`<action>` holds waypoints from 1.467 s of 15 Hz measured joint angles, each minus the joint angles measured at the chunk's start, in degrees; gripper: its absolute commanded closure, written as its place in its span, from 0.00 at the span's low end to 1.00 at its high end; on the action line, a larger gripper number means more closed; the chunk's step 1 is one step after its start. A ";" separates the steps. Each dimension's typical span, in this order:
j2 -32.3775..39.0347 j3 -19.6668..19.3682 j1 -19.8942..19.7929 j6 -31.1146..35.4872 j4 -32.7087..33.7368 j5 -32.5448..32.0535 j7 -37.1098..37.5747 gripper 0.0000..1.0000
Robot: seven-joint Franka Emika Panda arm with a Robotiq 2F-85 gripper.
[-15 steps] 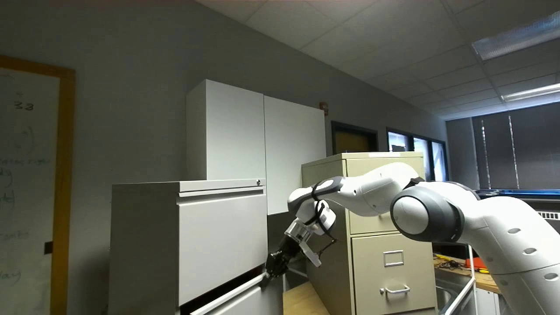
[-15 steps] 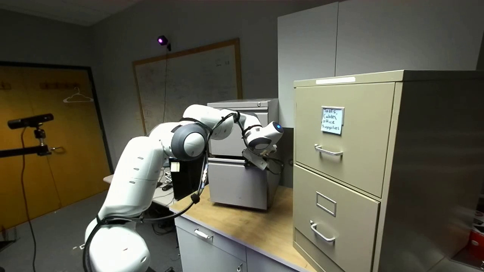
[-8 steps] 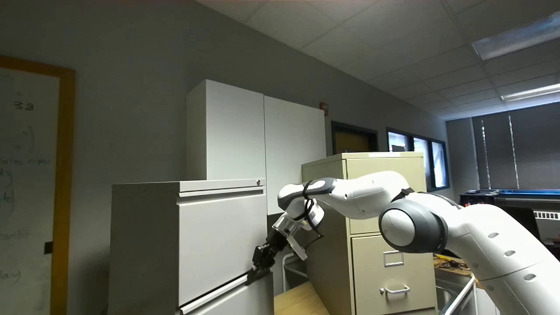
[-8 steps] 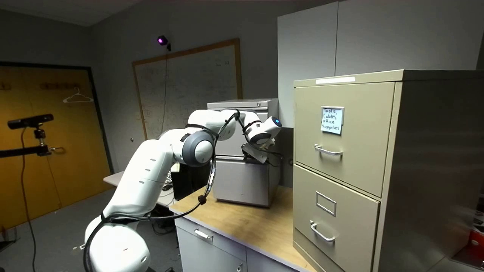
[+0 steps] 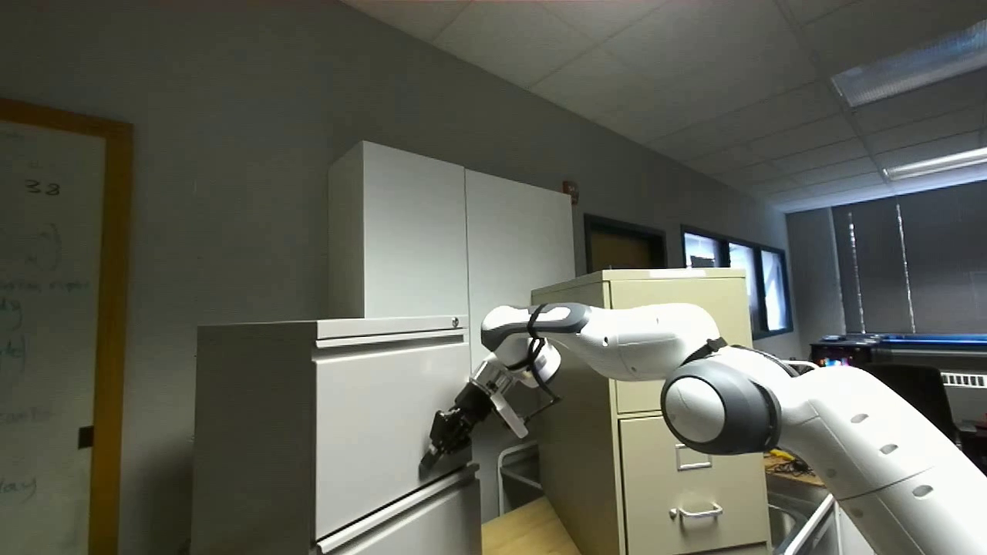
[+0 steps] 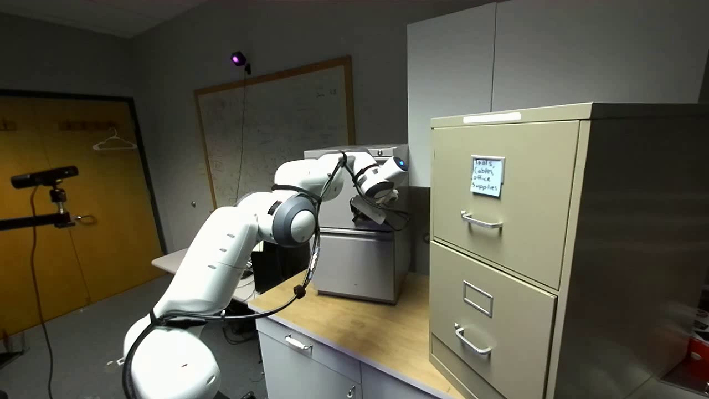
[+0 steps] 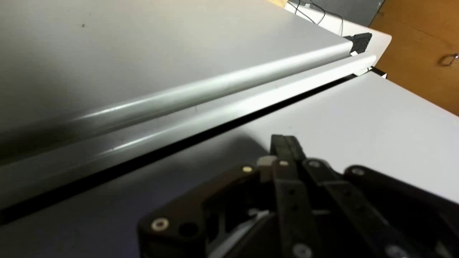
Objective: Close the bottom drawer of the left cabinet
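The left cabinet [image 5: 254, 432] is pale grey-white metal with two wide drawer fronts. Its bottom drawer [image 5: 416, 532] sits about flush under the upper drawer front [image 5: 385, 424], with a thin dark slit between them. The bottom drawer also shows in an exterior view [image 6: 354, 266] and at the upper left of the wrist view [image 7: 143, 50], where its lip handle [image 7: 251, 77] runs diagonally. My gripper [image 5: 426, 464] is in front of the upper drawer front, just above the slit. In the wrist view the gripper [image 7: 285, 143] has its fingertips together with nothing between them. Contact with the front cannot be told.
A taller beige filing cabinet [image 6: 498, 266] stands beside the left cabinet, on the wooden counter [image 6: 365, 327]. A white wall cupboard [image 5: 416, 231] hangs above. A cable [image 6: 266, 315] hangs along the arm. A desk with a keyboard [image 7: 360, 41] shows beyond the cabinet.
The bottom drawer has moved inward and the dark gap above it has narrowed to a slit. The gripper followed toward the cabinet, then rose off the lip to the upper drawer front.
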 measured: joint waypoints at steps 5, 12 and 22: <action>0.73 -0.08 -0.10 -1.48 1.55 -6.08 0.91 1.00; 7.11 -1.94 -2.07 -1.04 1.61 -11.82 0.77 1.00; 12.69 3.37 -7.51 0.00 4.07 -7.65 3.15 1.00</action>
